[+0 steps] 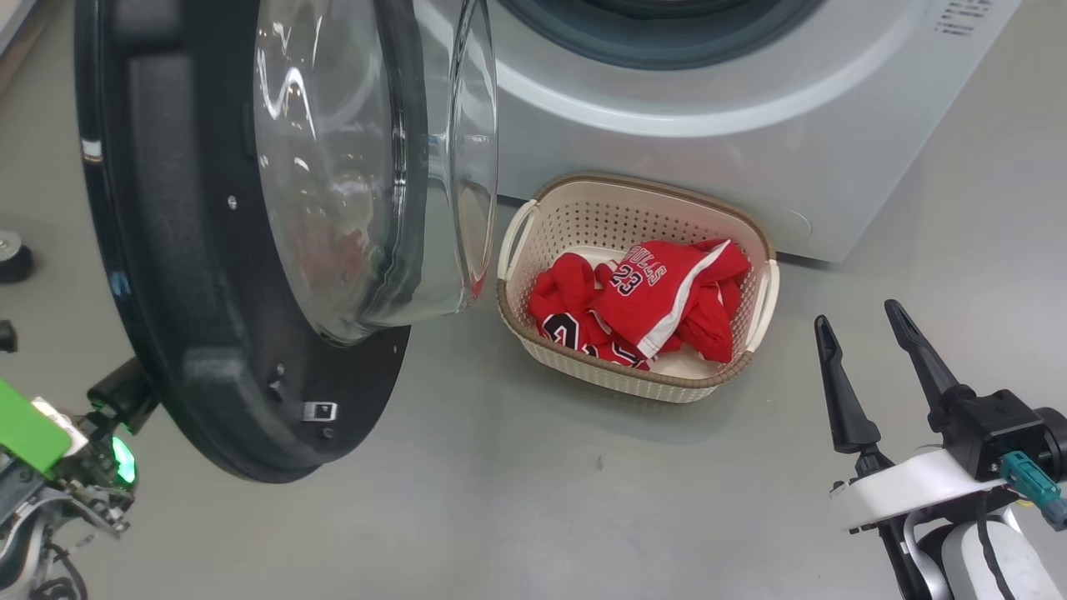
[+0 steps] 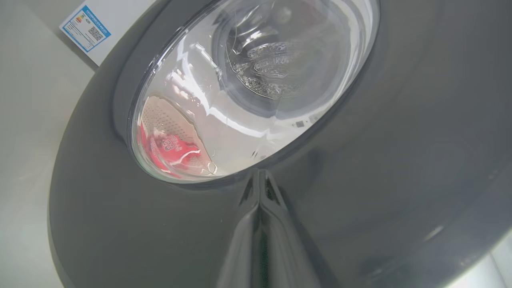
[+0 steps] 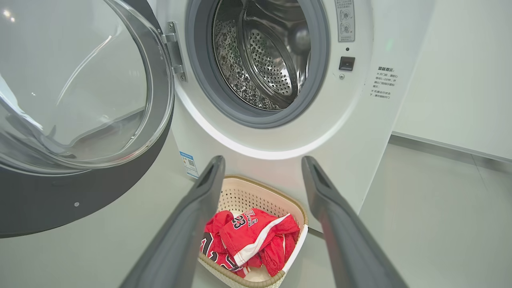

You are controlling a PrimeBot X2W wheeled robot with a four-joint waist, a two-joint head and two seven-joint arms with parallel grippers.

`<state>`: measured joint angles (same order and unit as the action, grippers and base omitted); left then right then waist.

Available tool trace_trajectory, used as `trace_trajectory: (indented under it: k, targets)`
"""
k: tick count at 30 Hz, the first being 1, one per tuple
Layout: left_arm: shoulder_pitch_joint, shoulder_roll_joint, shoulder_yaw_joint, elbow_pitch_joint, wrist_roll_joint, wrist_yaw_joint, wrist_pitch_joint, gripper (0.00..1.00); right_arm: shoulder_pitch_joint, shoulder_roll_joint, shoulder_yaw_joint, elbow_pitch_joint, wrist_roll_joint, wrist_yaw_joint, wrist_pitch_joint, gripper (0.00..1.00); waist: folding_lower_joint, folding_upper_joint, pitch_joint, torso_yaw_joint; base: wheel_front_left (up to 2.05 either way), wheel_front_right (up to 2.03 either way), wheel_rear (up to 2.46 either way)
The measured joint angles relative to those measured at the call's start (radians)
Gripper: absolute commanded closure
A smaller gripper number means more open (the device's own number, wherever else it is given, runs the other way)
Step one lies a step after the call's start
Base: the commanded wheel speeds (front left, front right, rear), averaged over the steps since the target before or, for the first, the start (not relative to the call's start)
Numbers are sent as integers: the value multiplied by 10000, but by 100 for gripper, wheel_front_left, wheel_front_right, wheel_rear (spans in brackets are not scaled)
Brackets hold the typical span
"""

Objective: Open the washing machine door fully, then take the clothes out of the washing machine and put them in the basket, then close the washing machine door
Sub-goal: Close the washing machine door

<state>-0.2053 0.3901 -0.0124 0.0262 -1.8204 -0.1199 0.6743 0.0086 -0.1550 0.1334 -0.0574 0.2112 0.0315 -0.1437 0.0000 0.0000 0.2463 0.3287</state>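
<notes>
door (image 1: 275,233) open, basket (image 1: 600,218) of clothes (image 1: 650,304) beside

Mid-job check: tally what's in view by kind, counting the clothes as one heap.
Washing machine: 1
Washing machine door: 1
Basket: 1
Heap of red clothes: 1
Grippers: 2 (left gripper, right gripper)
Total: 6

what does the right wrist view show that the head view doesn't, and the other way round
Right wrist view: the steel drum inside the washing machine, with no clothing visible in it, plus the door hinge.
Head view: the latch on the door's inner rim and the left arm's green-lit wrist.
Both: the open washing machine door, the basket holding the red clothes, and the right gripper, jaws open.
</notes>
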Motion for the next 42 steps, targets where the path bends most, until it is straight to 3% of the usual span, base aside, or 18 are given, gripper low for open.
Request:
trace_trajectory:
  k: [6, 10, 25, 42]
  targets:
    - [231, -274, -203, -596, 0, 0, 169, 100, -4, 63, 33, 67, 12, -4, -115, 0, 0, 0, -36, -352, 0, 0, 0]
    - [407, -497, -194, -1095, 94, 0, 290, 100, -265, 322, 155, 217, 107, -35, -309, 0, 0, 0, 12, -1240, 0, 0, 0]
    - [297, -598, 13, -1122, 376, 0, 194, 100, -537, 610, 207, 433, 343, -92, -644, 0, 0, 0, 314, -2775, 0, 0, 0]
    - [-896, -815, -138, -959, 533, 0, 117, 100, -910, 853, 345, 805, 546, -92, -865, 0, 0, 0, 894, -4367, 0, 0, 0]
